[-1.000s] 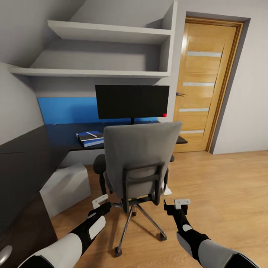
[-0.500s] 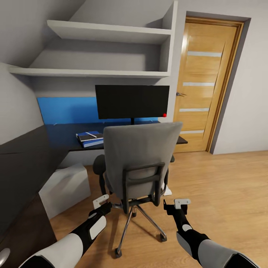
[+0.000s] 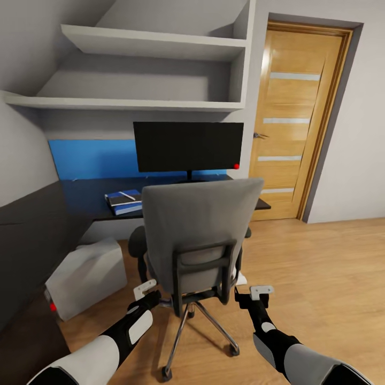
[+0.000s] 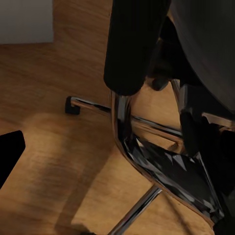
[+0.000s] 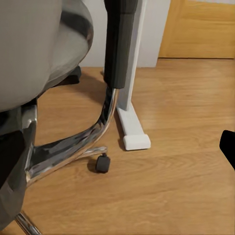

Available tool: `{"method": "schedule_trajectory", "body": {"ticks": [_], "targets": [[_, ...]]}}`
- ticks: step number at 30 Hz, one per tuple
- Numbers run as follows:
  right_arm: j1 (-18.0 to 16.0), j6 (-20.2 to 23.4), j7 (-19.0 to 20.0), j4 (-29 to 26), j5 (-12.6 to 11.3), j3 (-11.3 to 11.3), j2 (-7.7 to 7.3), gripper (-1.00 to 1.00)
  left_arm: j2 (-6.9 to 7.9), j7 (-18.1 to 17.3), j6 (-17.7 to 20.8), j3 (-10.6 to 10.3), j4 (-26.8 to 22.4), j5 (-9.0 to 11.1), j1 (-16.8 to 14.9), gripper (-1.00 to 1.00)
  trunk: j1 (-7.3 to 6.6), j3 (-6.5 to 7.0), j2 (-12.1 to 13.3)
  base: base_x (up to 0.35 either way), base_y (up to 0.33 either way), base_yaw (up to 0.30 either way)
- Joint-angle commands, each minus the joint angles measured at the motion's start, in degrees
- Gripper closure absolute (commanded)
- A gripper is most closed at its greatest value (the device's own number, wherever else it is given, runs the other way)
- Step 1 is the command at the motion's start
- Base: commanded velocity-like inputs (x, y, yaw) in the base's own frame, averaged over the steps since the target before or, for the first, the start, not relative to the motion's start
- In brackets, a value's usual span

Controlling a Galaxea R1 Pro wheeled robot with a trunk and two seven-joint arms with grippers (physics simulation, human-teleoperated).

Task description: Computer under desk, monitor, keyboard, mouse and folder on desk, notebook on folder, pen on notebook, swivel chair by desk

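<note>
The grey swivel chair (image 3: 200, 230) stands with its back to me, facing the black desk (image 3: 80, 192). The monitor (image 3: 187, 145) is upright on the desk behind it. Left of the monitor lies the blue folder (image 3: 131, 209) with the dark notebook (image 3: 124, 200) and the white pen (image 3: 128, 194) stacked on it. The grey computer (image 3: 85, 278) sits on the floor at the desk's edge. My left gripper (image 3: 144, 289) and right gripper (image 3: 262, 291) are open, low on either side of the chair back, holding nothing. The chair hides the keyboard and the mouse.
Chrome chair legs (image 4: 161, 161) and a dark armrest (image 4: 132, 44) are close to the left wrist. A white desk leg (image 5: 129, 73) and a caster (image 5: 103, 164) are near the right wrist. A wooden door (image 3: 297, 123) is at the right; shelves (image 3: 149, 45) hang above the desk.
The whole view has shifted as the camera moved; more of the computer shows. The chair looms slightly larger and sits a little further left against the monitor. Both grippers hold the same pose.
</note>
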Motion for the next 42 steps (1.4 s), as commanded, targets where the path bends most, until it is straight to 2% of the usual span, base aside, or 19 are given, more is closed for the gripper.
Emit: {"method": "schedule_trajectory", "body": {"ticks": [1, 8, 17, 27, 36, 42], "targets": [[-0.04, -0.1, -0.41, 0.02, -0.16, 0.49, 0.0, -1.0, 0.03, 0.3, -0.27, -0.5, -0.01, 0.56, -0.06, -1.0, 0.0, -0.06, -0.02, 0.158, -0.003, 0.0], [-0.04, -0.12, -0.41, 0.02, -0.16, 0.54, 0.04, -1.0, -0.03, 0.3, -0.25, -0.5, -0.01, 0.57, -0.05, -1.0, 0.0, -0.06, -0.02, 0.09, -0.001, 0.035], [-0.04, -0.12, -0.41, 0.02, -0.16, 0.58, 0.09, -1.0, -0.06, 0.3, -0.26, -0.51, 0.03, 0.64, -0.07, -1.0, 0.0, -0.06, -0.02, 0.002, 0.0, 0.252], [-0.04, -0.12, -0.41, 0.11, -0.16, 0.58, 0.09, -1.0, -0.79, 0.3, -0.29, -0.57, 0.84, 0.57, -0.06, -1.0, 0.0, -0.06, -0.02, 0.0, 0.0, 0.257], [-0.04, -0.12, -0.41, 0.11, -0.11, 0.52, 0.02, -1.0, -0.83, 0.3, -0.3, -0.59, 0.87, 0.56, -0.05, -1.0, 0.0, -0.06, -0.02, -0.008, 0.0, 0.027], [-0.04, -0.12, -0.41, 0.11, -0.08, 0.53, 0.02, -1.0, -0.83, 0.3, -0.3, -0.6, 0.87, 0.56, -0.08, -1.0, 0.0, -0.06, -0.02, -0.255, 0.0, 0.001]]}}
